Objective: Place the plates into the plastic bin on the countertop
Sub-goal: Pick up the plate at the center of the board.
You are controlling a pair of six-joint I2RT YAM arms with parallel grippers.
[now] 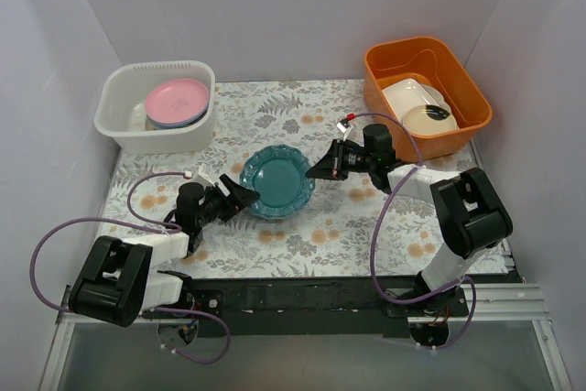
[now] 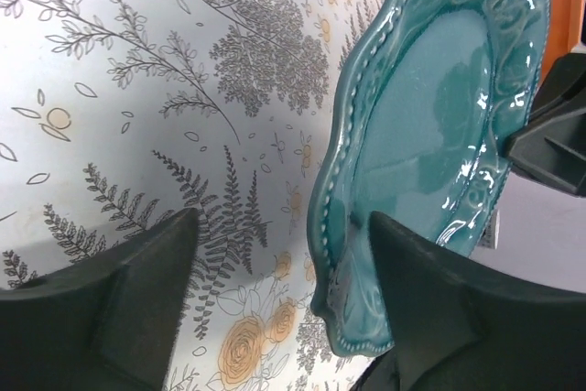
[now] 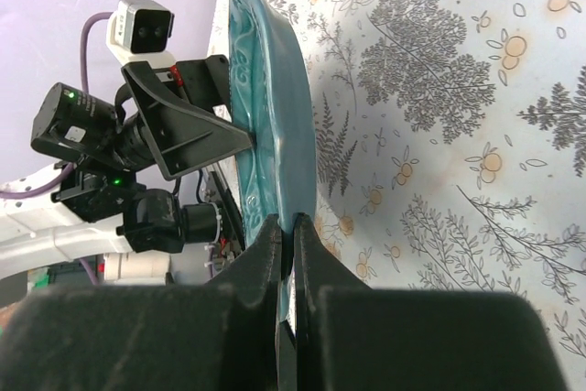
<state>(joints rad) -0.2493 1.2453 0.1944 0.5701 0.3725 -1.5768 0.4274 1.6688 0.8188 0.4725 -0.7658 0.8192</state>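
Note:
A teal plate [image 1: 277, 180] with a scalloped rim is held over the middle of the countertop [image 1: 302, 116]. My right gripper [image 1: 316, 171] is shut on its right rim; in the right wrist view the jaws [image 3: 293, 224] pinch the plate's edge [image 3: 275, 107]. My left gripper [image 1: 245, 195] is open at the plate's left rim. In the left wrist view [image 2: 284, 254] the plate's edge [image 2: 430, 116] sits between the fingers, close to the right one. The plastic bin [image 1: 128, 107] stands at the back left, holding a pink plate [image 1: 179, 98] stacked on others.
An orange tub [image 1: 467, 80] at the back right holds a white rectangular dish [image 1: 407, 93] and a cream dish with a black blob [image 1: 430, 118]. White walls close in the back and both sides. The left arm's camera shows in the right wrist view [image 3: 142, 29].

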